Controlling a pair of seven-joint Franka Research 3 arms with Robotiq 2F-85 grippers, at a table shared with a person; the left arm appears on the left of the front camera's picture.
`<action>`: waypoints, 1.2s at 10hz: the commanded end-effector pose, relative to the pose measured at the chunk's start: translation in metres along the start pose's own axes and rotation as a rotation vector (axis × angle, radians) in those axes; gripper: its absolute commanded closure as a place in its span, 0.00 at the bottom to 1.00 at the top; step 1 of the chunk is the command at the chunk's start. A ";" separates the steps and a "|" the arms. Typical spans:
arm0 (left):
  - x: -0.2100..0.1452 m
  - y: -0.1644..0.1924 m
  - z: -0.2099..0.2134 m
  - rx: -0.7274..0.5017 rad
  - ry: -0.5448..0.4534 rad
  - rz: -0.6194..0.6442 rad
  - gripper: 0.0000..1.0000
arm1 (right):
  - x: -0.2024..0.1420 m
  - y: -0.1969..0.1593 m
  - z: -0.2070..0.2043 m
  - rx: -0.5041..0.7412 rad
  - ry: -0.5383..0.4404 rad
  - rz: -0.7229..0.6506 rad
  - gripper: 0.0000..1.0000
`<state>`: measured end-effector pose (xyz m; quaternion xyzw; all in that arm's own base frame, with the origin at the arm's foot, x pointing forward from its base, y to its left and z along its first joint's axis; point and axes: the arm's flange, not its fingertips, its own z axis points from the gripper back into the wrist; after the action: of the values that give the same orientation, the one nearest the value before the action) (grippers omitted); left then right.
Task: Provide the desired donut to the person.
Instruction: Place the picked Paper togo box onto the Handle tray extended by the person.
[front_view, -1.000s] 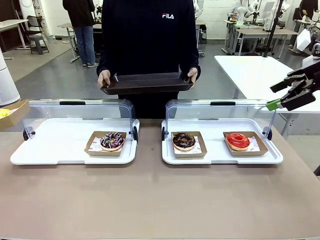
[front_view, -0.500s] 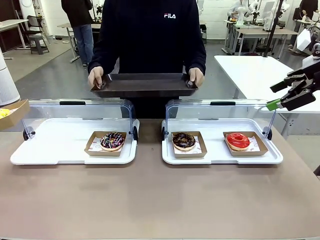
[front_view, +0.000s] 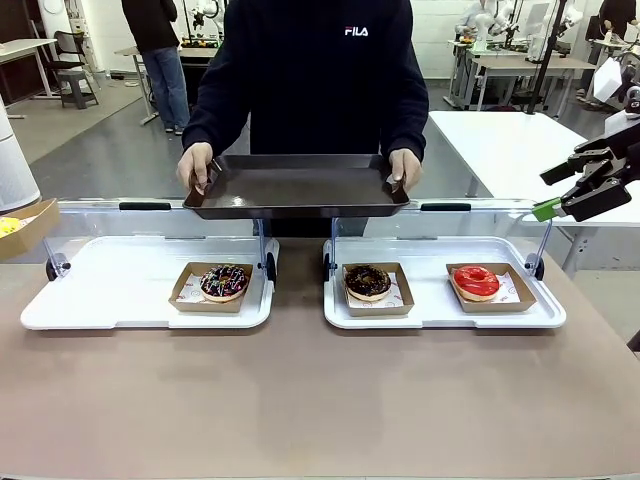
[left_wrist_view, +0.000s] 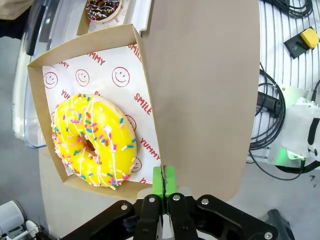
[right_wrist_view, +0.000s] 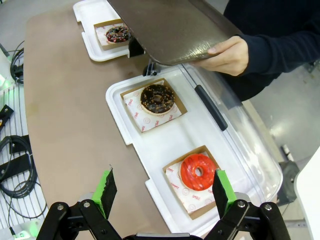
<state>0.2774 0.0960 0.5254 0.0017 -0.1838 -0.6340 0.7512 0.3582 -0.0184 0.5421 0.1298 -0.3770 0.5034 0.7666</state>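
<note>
The person (front_view: 310, 70) stands at the far side, both hands holding a dark tray (front_view: 295, 185) over the clear lids. A chocolate donut with sprinkles (front_view: 224, 281) sits in the left white case. The right case holds a chocolate donut (front_view: 368, 281) and a red donut (front_view: 476, 281). A yellow sprinkled donut (left_wrist_view: 92, 140) lies in a cardboard box. My left gripper (left_wrist_view: 163, 182) is shut on that box's edge. Above the table's right end my right gripper (front_view: 575, 190) hangs open, with the red donut (right_wrist_view: 197, 171) below it.
Two white cases (front_view: 90, 300) (front_view: 430, 312) with raised clear lids stand across the table's far half. The yellow donut's box (front_view: 20, 228) is held up at the far left edge. The brown tabletop (front_view: 320, 400) in front is bare. Cables lie beyond the table edge (left_wrist_view: 270, 125).
The person has stepped up to the table and brought the tray forward, over the lids. Neither arm has moved.
</note>
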 end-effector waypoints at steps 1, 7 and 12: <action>-0.001 0.004 -0.002 0.013 -0.006 0.007 1.00 | -0.001 0.001 -0.002 0.014 -0.026 0.006 0.00; -0.001 0.004 -0.002 0.013 -0.006 0.007 1.00 | -0.001 0.001 -0.002 0.014 -0.026 0.006 0.00; 0.115 0.053 0.069 0.077 0.138 -0.033 0.99 | -0.001 0.001 -0.002 0.014 -0.026 0.006 0.00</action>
<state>0.2972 0.0355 0.5973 0.0567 -0.1773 -0.6432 0.7427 0.3581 -0.0182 0.5423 0.1295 -0.3769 0.5036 0.7665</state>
